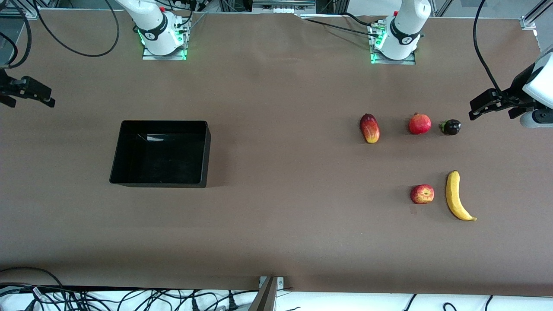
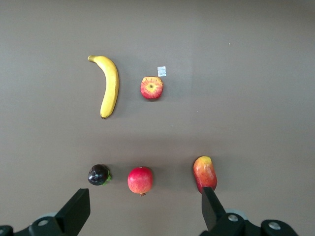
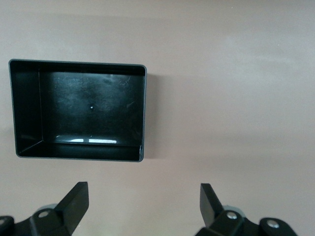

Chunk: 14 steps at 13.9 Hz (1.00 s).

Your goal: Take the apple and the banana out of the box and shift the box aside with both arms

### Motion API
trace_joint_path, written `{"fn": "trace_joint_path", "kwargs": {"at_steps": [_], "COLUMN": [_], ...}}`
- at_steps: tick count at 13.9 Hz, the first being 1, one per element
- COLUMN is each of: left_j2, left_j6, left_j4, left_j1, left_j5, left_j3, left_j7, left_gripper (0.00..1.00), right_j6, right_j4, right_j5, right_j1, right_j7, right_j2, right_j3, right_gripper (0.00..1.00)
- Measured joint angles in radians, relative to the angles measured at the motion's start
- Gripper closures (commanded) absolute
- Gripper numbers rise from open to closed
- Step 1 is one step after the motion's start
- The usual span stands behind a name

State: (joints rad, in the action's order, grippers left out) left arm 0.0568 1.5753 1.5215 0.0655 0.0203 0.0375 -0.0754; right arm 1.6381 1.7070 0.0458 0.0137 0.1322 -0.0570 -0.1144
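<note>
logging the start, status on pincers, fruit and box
Left pincer and right pincer open, empty, raised. Apple, banana on table; box empty. Nothing blocking.

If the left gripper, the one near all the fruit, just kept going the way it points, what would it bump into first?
Probably bare table. The left gripper, open, points down near the pomegranate; depth is hard to judge.
</note>
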Motion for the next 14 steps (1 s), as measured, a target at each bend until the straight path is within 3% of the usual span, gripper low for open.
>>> {"fn": "trace_joint_path", "kwargs": {"at_steps": [14], "left_j2": [0.002], "left_j6": [0.0], "left_j4": [0.0], "left_j1": [0.003], "left_j5": [0.0], "left_j3": [-0.002], "left_j7": [-0.001], "left_gripper": [0.0], "right_j6": [0.009], "right_j4": [0.021], "right_j5": [0.025], "right_j1": [0.007], "right_j7": [-0.002], "right_j2": [0.005], "right_j3": [0.028], "right_gripper": [0.0]}}
